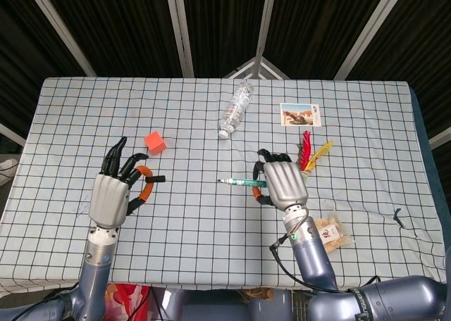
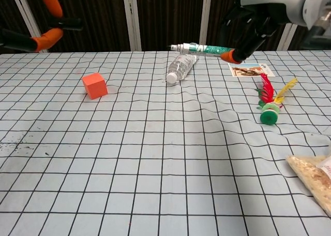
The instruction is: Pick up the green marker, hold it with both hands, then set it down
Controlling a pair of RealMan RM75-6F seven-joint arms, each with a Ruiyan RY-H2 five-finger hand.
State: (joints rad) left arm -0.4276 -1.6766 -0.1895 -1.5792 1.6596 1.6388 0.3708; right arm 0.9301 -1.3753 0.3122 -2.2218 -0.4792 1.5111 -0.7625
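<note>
The green marker [image 1: 238, 183] [image 2: 199, 49] hangs level above the table, its tip pointing toward my left side. My right hand [image 1: 283, 182] [image 2: 258, 18] grips its right end alone. My left hand [image 1: 118, 187] is well off to the left, thumb and index finger pinching the marker's black cap, with a wide gap between it and the marker's tip. In the chest view the left hand's orange-tipped fingers [image 2: 44, 39] show at the top left corner.
On the checked cloth lie an orange cube [image 1: 155, 142] [image 2: 94, 85], a clear water bottle [image 1: 235, 109] [image 2: 182, 68], a picture card [image 1: 301, 114] [image 2: 250, 69], a feathered shuttlecock [image 1: 308, 159] [image 2: 270, 107] and a snack bag [image 1: 328, 234] [image 2: 315, 180].
</note>
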